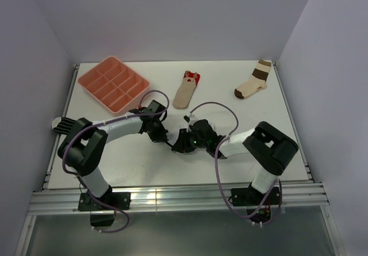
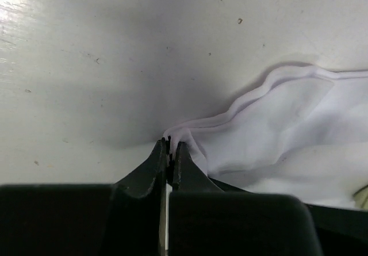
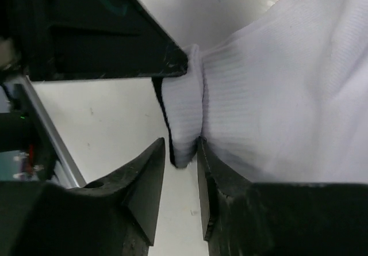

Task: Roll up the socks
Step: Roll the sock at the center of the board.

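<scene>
At the middle of the table [image 1: 144, 167], just beyond the arm bases, both grippers meet over the white sock [image 2: 287, 129], which they all but hide from above. The left gripper [image 2: 169, 152] has its fingers pressed together, pinching the sock's hem. The right gripper [image 3: 180, 148] has its fingers slightly spread, with the folded cuff loose between the tips. The striped sock [image 1: 59, 123] lies half hidden behind the left arm. Farther back lie the tan sock [image 1: 185, 92], a pink tray [image 1: 113, 83] and a cream sock [image 1: 253, 83].
</scene>
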Motion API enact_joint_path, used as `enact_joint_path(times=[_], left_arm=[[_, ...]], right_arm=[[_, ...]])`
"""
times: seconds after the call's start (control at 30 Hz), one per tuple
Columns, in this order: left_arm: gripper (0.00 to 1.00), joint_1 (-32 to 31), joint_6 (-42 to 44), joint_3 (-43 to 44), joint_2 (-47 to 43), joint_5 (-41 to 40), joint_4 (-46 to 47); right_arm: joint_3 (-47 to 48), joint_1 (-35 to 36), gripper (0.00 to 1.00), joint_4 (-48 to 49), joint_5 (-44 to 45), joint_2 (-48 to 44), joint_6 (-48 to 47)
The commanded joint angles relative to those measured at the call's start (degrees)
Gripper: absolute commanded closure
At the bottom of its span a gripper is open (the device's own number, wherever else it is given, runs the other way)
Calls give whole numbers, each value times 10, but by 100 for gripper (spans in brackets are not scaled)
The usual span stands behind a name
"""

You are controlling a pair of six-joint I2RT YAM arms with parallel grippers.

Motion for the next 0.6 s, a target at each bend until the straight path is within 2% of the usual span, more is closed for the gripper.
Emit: enact_joint_path(times=[0.0,0.03,0.13,0.27,0.47,0.57], left_arm=[[100,-2,45,39,47,-32,-108],[100,-3,54,46,54,-33,-115],[100,-6,73,75,79,-40,-146],[100,-9,90,106,107,-48,-179],[100,-15,104,128,123,-47,-197],[100,-16,105,129,125,-46,-198]], right_arm=[[-11,30,59,-87,130,-56,-68],[-10,51,54,-102,174,-66,-84],[-6,95,48,-125,249,-111,-117],[9,149,46,-147,359,-120,-156],[55,204,46,-172,448,-94,-200],[77,217,46,-178,465,-78,-222]])
